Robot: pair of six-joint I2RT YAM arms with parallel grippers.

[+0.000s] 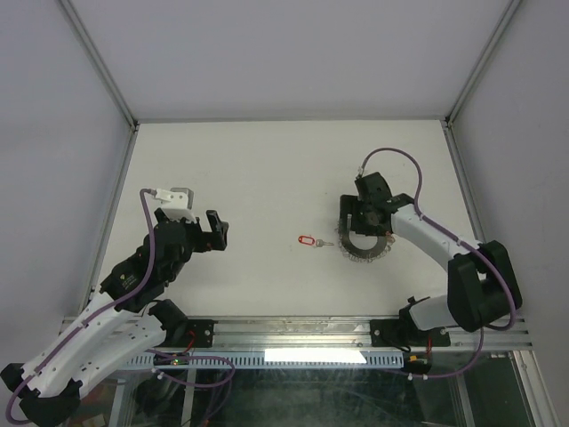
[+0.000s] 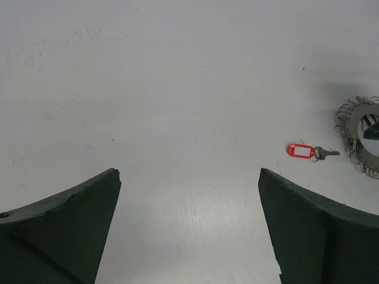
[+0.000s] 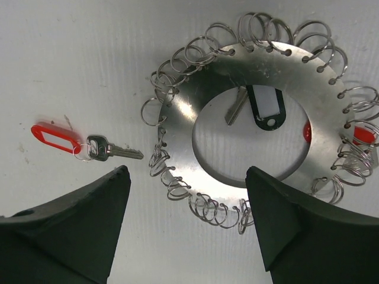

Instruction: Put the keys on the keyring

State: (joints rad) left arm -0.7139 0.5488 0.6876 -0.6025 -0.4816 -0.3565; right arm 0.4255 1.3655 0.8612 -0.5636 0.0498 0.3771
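Note:
The keys [image 1: 311, 241], a small silver key on a red oval tag, lie flat on the white table [image 1: 267, 169], also shown in the left wrist view [image 2: 303, 151] and the right wrist view [image 3: 89, 147]. Just right of them lies the keyring [image 1: 365, 255] [image 2: 355, 137], a flat silver ring plate [image 3: 195, 112] edged with several small wire split rings. My right gripper [image 1: 364, 221] [image 3: 188, 170] hovers open over the keyring's near-left rim, holding nothing. My left gripper [image 1: 216, 233] [image 2: 189, 173] is open and empty over bare table, well left of the keys.
A black tag with a silver key [image 3: 263, 106] lies inside the plate's hole. A red tag [image 3: 362, 135] hangs at the plate's right rim. Grey walls with metal frame rails [image 1: 107, 84] bound the table at the back and sides.

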